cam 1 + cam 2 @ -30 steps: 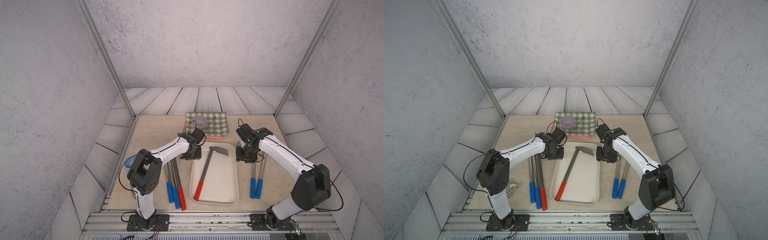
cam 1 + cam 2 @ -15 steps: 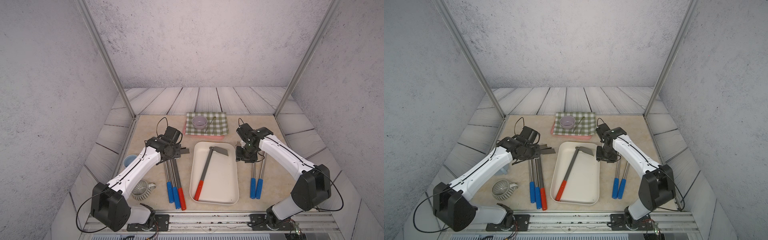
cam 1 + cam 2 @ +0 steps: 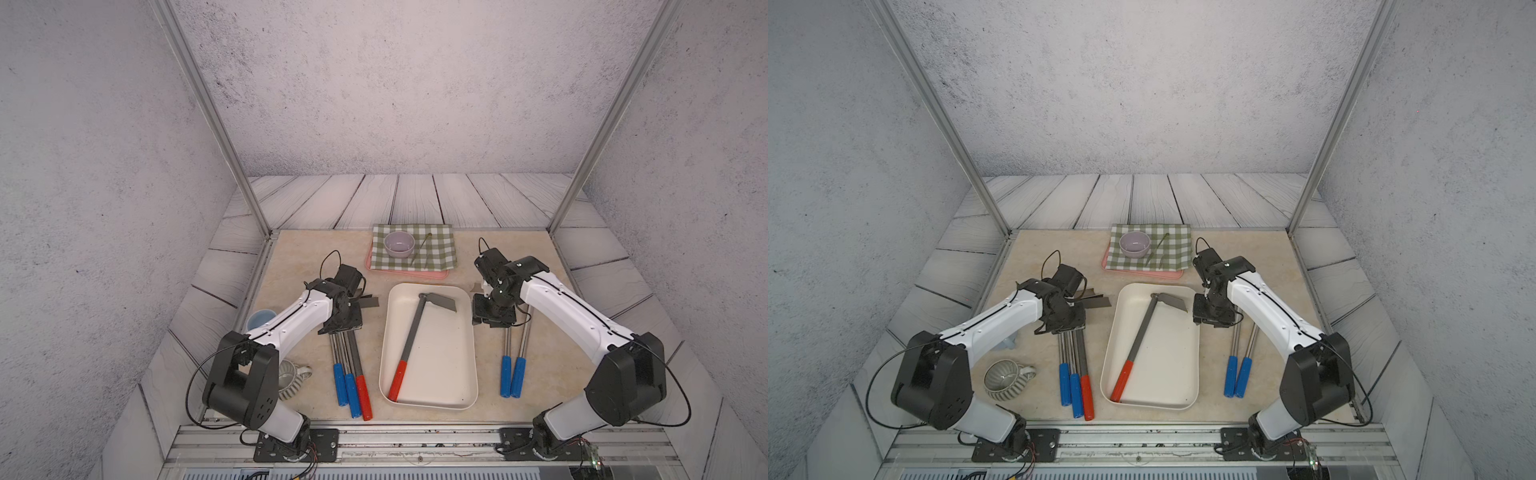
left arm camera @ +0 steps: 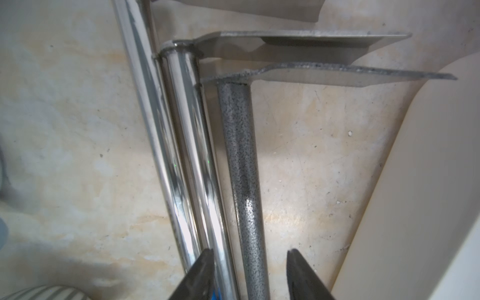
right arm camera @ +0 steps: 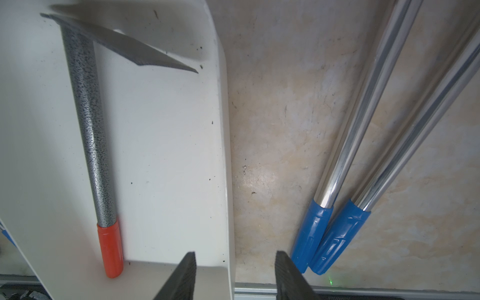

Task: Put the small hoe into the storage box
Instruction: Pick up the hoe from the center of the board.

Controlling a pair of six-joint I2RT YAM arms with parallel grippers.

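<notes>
The storage box (image 3: 444,357) (image 3: 1167,357) sits mid-table, and a small hoe (image 3: 409,336) (image 3: 1138,336) (image 5: 88,124) with a speckled grey shaft and red grip lies inside it. Left of the box, a second grey-shafted, red-gripped hoe (image 3: 355,353) (image 3: 1082,357) (image 4: 241,168) lies on the table beside two chrome, blue-gripped hoes (image 3: 340,361) (image 4: 187,155). My left gripper (image 3: 345,328) (image 3: 1067,328) (image 4: 250,270) is open, low over these shafts, with the grey shaft between its jaws. My right gripper (image 3: 492,322) (image 3: 1212,322) (image 5: 233,270) hangs open and empty over the box's right wall.
Two more blue-gripped hoes (image 3: 513,361) (image 3: 1239,357) (image 5: 350,145) lie right of the box. Behind the box, a pink tray holds a green checked cloth and a lilac bowl (image 3: 399,244). A ribbed cup (image 3: 291,376) and a blue cup (image 3: 259,320) stand near the left arm.
My left gripper has moved left, away from the box's far-left corner, and now sits over the three hoe shafts. The right arm has not moved.
</notes>
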